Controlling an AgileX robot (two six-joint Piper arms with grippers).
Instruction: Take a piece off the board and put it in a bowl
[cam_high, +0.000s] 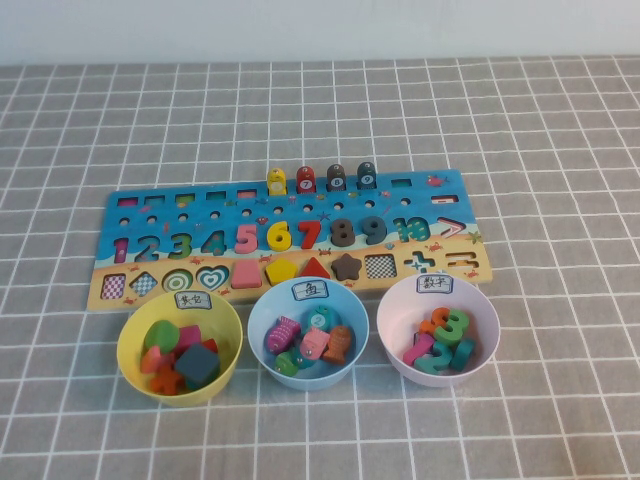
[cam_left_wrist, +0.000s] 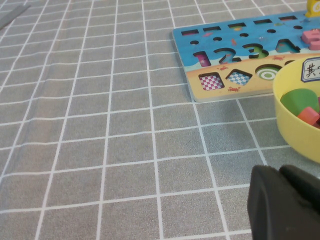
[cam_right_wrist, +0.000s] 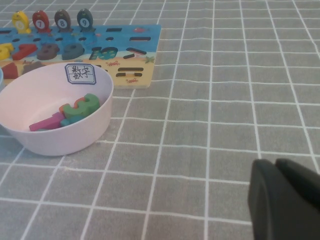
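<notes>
The piece (cam_high: 197, 363) is lying in the yellow bowl (cam_high: 132, 338), at the side nearest the blue bowl (cam_high: 262, 322), tilted among the other shapes — a green one, a pink one and red ones are crowding against it. The yellow bowl is sitting on the desk (cam_high: 560, 150) just in front of the left end of the board (cam_high: 120, 212), its white label (cam_high: 188, 300) showing on the far rim. The blue bowl is standing just beside it in the middle, holding fish-shaped pieces, and the pink bowl (cam_high: 485, 325) is standing beside that one, holding numbers. On the board, the two checkered cut-outs at the left of the sandy strip are showing open in the left wrist view, while a pink shape, a yellow one, a red triangle and the star (cam_high: 346, 266) are sitting in their places further along. Coloured numbers are running across the blue part, and four small fish pegs (cam_high: 320, 179) are standing along the far edge. Neither arm is appearing in the high view. The left gripper (cam_left_wrist: 286, 205) is showing only as a dark mass above the grey checked cloth, near the yellow bowl and clear of it — whether its fingers are apart or together, I cannot tell. The right gripper (cam_right_wrist: 286, 205) is showing likewise over the cloth, well apart from the pink bowl, and its fingers' state cannot be told either.
</notes>
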